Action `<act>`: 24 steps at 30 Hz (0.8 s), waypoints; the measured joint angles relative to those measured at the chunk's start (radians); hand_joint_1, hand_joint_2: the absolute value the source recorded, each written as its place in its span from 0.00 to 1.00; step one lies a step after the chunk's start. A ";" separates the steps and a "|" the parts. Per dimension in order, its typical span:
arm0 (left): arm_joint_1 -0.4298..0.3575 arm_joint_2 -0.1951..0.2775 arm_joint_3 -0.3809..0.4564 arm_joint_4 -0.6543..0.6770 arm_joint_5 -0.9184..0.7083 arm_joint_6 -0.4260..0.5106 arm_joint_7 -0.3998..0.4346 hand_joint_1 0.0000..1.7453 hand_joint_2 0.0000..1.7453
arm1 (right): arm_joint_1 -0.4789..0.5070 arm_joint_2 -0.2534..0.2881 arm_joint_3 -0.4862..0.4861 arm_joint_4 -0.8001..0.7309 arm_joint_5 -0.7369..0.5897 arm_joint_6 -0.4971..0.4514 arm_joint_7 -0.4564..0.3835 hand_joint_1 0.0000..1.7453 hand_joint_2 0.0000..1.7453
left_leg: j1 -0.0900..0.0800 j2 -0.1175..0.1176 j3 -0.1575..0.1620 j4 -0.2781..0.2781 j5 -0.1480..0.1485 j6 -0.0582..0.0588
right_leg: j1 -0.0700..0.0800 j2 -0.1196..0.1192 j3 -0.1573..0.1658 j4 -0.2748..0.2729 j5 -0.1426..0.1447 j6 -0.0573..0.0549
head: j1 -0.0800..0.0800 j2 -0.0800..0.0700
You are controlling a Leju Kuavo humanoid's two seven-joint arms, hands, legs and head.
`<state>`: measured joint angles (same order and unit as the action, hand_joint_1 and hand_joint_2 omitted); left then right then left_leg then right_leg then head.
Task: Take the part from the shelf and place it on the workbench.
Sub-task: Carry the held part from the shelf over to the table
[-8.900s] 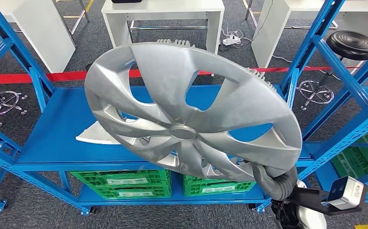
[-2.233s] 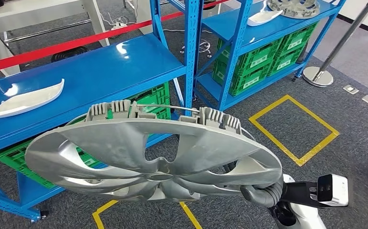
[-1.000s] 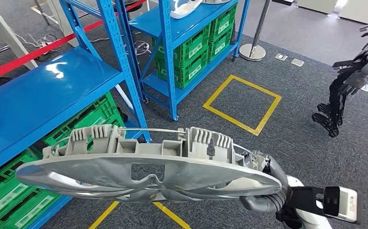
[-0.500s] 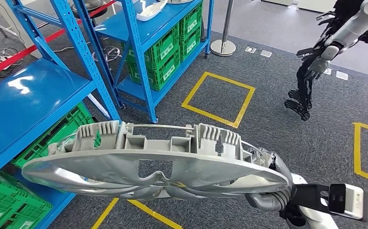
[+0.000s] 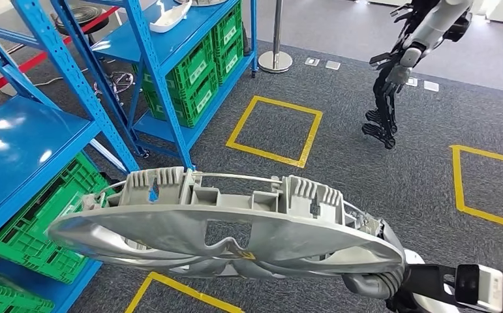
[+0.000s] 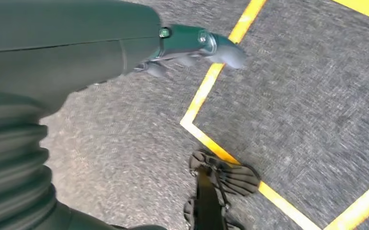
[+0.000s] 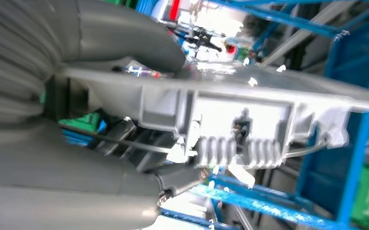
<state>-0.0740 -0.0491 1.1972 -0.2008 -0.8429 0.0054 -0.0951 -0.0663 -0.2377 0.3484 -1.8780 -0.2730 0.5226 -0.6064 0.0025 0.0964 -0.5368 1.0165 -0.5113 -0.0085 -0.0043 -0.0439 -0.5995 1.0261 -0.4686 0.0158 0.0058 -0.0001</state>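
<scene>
Your right hand (image 5: 372,283) grips the silver wheel cover (image 5: 222,231) by its rim, holding it nearly flat and clear of the blue shelf (image 5: 20,143), above the grey carpet with its yellow floor markings (image 5: 274,130). Your left hand (image 6: 192,48) hangs over the carpet, holding nothing; whether its fingers are spread or curled, I cannot tell.
</scene>
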 joint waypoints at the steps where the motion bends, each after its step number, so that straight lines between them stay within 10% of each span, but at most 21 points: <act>1: -0.001 0.001 0.000 0.000 -0.003 -0.003 -0.002 0.00 1.00 | 0.006 0.000 -0.001 0.000 0.000 0.000 -0.003 1.00 1.00 | 0.002 0.003 0.002 -0.001 -0.001 -0.007 | -0.001 0.009 -0.001 -0.002 0.002 -0.007 | -0.001 0.000; 3: -0.002 0.002 0.000 0.000 -0.011 -0.009 -0.007 0.00 1.00 | 0.014 0.001 -0.003 0.000 0.001 -0.001 -0.013 1.00 1.00 | 0.007 -0.026 -0.007 0.025 -0.024 -0.018 | -0.004 0.026 -0.001 -0.006 0.007 -0.019 | -0.003 0.000; 8: 0.003 0.007 0.000 0.000 -0.015 -0.017 -0.014 0.00 1.00 | 0.015 0.013 -0.003 0.002 0.011 -0.005 -0.022 1.00 1.00 | 0.009 -0.091 -0.132 0.290 -0.137 -0.027 | -0.004 0.075 -0.002 -0.007 0.010 -0.029 | -0.012 0.000; 12: 0.000 0.015 0.000 0.000 -0.014 -0.025 -0.015 0.00 1.00 | 0.010 0.025 -0.001 0.003 0.022 -0.018 -0.010 1.00 1.00 | 0.010 -0.127 -0.042 0.078 -0.015 -0.016 | -0.003 0.117 -0.001 -0.002 0.011 -0.024 | -0.013 0.000; 16: -0.003 0.018 0.001 -0.001 -0.004 -0.029 -0.024 0.00 1.00 | 0.002 0.032 0.000 0.003 0.022 -0.017 -0.007 1.00 1.00 | 0.004 -0.132 -0.011 0.003 0.005 0.005 | -0.005 0.148 -0.009 -0.004 0.017 0.002 | -0.014 0.000; 19: -0.005 0.018 0.002 -0.002 0.004 -0.031 -0.032 0.00 1.00 | -0.008 0.032 0.000 0.003 0.021 -0.014 -0.007 1.00 1.00 | 0.007 -0.105 -0.007 -0.008 0.015 0.027 | -0.004 0.109 -0.039 0.057 -0.021 0.015 | -0.009 0.000; 22: -0.001 0.018 0.003 -0.002 0.006 -0.031 -0.031 0.00 1.00 | -0.015 0.032 0.000 0.003 0.021 -0.013 -0.004 1.00 1.00 | 0.004 -0.075 -0.008 -0.009 0.015 0.034 | -0.004 0.063 -0.129 0.249 -0.115 0.022 | -0.005 0.000; 24: 0.001 0.018 0.005 -0.002 0.006 -0.033 -0.029 0.00 1.00 | -0.015 0.032 0.000 0.003 0.020 -0.013 0.002 1.00 1.00 | 0.003 -0.054 -0.008 -0.008 0.014 0.034 | -0.006 0.056 -0.141 0.280 -0.112 0.024 | -0.004 0.000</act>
<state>-0.0729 -0.0311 1.2021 -0.2025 -0.8369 -0.0274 -0.1240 -0.0812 -0.2060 0.3483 -1.8753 -0.2529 0.5095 -0.6044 0.0057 0.0423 -0.5450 1.0086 -0.4978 0.0252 -0.0099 0.0117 -0.7405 1.3060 -0.5803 0.0402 0.0015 -0.0001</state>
